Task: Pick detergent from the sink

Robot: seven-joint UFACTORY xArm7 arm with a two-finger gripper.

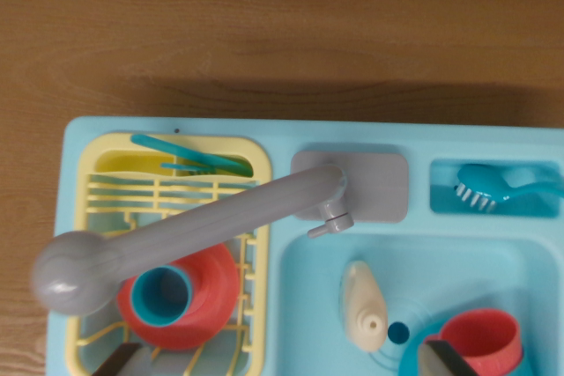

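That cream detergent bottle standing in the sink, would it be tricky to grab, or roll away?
The detergent bottle stands upright in the sink, and its rounded, tapering body suggests it could roll if knocked over. Its smooth, glossy surface may be a bit slippery. It looks like a small plastic toy, so probably light and stiff.

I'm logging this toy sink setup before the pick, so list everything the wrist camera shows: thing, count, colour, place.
sink unit: 1, light blue, on the table
table: 1, brown wood, top of view
dish rack: 1, yellow, left compartment
faucet: 1, grey, swung over the rack
fork: 1, teal, back of rack
red cup: 1, red with a teal inside, in rack
detergent bottle: 1, cream, standing in the basin
drain hole: 1, dark blue, basin floor
brush: 1, teal, white bristles, right rear tray
pink cup: 1, pink-red, basin's lower right
gripper fingers: 2 tips, dark, bottom edge
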